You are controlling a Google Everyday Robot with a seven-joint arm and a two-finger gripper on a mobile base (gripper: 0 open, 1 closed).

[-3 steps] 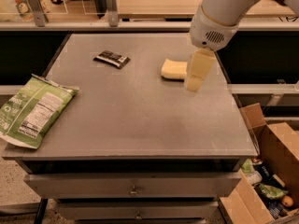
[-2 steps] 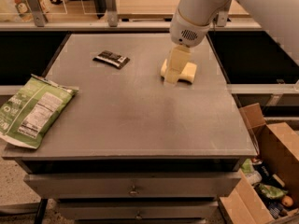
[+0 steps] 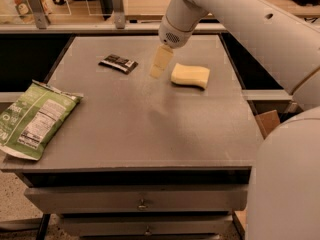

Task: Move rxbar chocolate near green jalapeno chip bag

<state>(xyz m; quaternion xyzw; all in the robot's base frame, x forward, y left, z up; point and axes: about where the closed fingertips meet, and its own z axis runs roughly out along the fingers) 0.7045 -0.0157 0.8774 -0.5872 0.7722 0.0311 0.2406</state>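
The rxbar chocolate (image 3: 118, 63) is a small flat black bar with white lettering, lying at the back left of the grey table top (image 3: 150, 134). The green jalapeno chip bag (image 3: 31, 119) lies flat at the table's left edge, label panel up, partly hanging over the edge. My gripper (image 3: 159, 64) hangs from the white arm above the table, a little to the right of the bar and just left of a pale yellow sponge-like block (image 3: 190, 75). It holds nothing that I can see.
A shelf rail with metal posts (image 3: 118, 6) runs behind the table. Drawers (image 3: 140, 199) sit under the table front. My white arm and body fill the right side. A cardboard box edge (image 3: 269, 124) shows at the right.
My gripper has moved left across the table, from over the yellow block toward the rxbar chocolate. The bar, the bag and the block have not moved.
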